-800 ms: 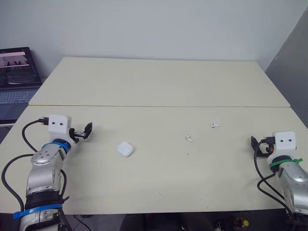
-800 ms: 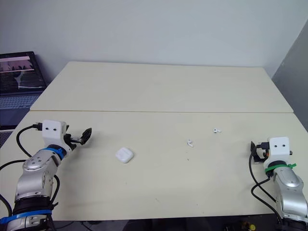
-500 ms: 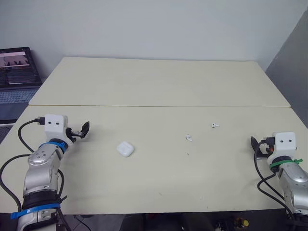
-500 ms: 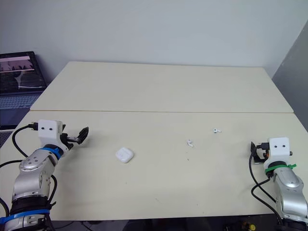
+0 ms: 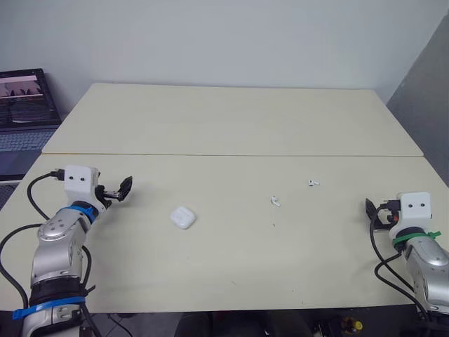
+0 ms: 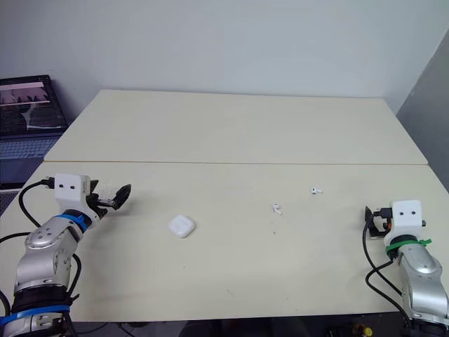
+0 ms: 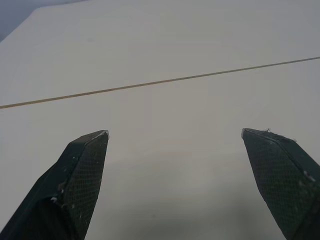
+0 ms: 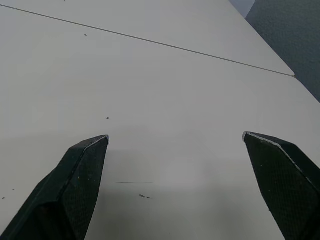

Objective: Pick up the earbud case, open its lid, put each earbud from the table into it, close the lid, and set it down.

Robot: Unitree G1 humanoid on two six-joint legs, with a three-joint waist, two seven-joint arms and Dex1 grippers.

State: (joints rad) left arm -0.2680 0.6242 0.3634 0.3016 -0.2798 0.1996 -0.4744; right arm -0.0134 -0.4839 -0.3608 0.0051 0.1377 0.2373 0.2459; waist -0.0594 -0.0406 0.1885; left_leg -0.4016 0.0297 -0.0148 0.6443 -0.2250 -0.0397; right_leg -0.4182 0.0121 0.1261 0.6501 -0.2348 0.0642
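A white earbud case (image 5: 182,217), lid shut, lies on the near table (image 5: 231,274), left of centre. One white earbud (image 5: 275,201) rests right of centre, and a second earbud (image 5: 313,183) lies farther right and back. My left gripper (image 5: 123,189) hovers open at the table's left side, well left of the case, with nothing between its fingers (image 7: 82,170). At the right edge my right gripper (image 5: 372,214) stands open and empty, its fingers (image 8: 80,175) spread over bare tabletop.
A second table (image 5: 231,119) adjoins behind, with a seam between the two. A laptop (image 5: 24,105) with a lit screen sits beyond the left edge. A grey wall panel (image 5: 428,98) stands at the far right.
My left arm has barely moved. The right arm, the case and both earbuds have stayed put.
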